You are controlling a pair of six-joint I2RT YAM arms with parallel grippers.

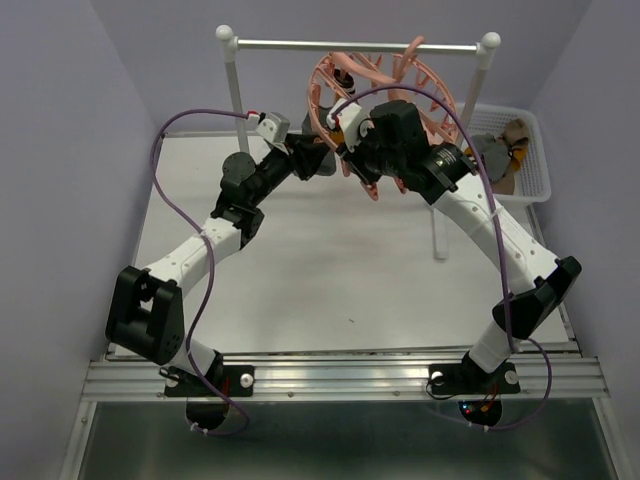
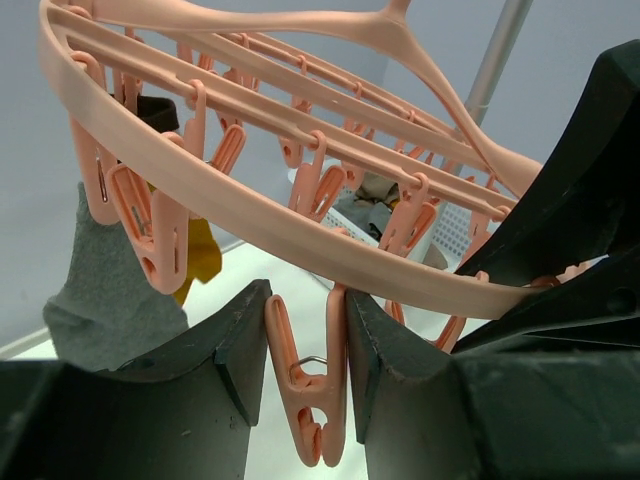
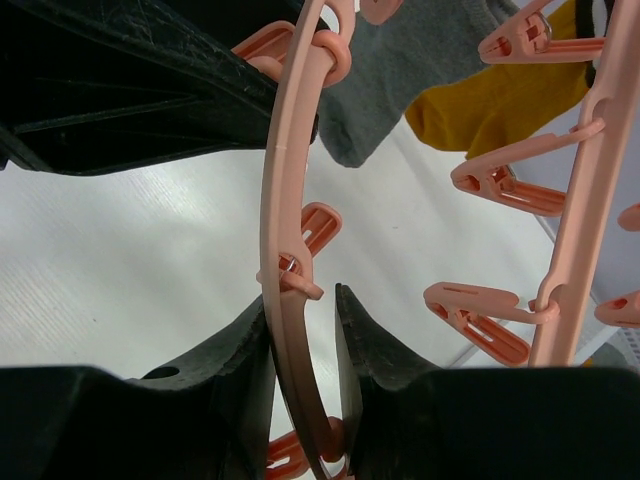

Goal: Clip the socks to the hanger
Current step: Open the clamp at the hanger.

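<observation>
Both claws are up at the hanger point(image 1: 385, 85), hanging at twelve o'clock over the bench point(image 1: 330, 270). The right claw point(image 3: 300, 305) is narrow, part open around the hanger's ring. The left claw point(image 2: 305, 310) is pinching a dangling clip point(image 2: 312, 420), with no sock in it. A grey sock point(image 2: 105, 300) and a mustard sock point(image 3: 500, 110) hang clipped. We look to be mid-task. Next, I'd say, a claw must let go and fetch one of the spare socks point(image 1: 505, 140) from the basket point(image 1: 535, 165) at two o'clock.

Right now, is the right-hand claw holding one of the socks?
No, the right gripper is part open around the pink hanger's ring; the grey sock hangs clear.
</observation>
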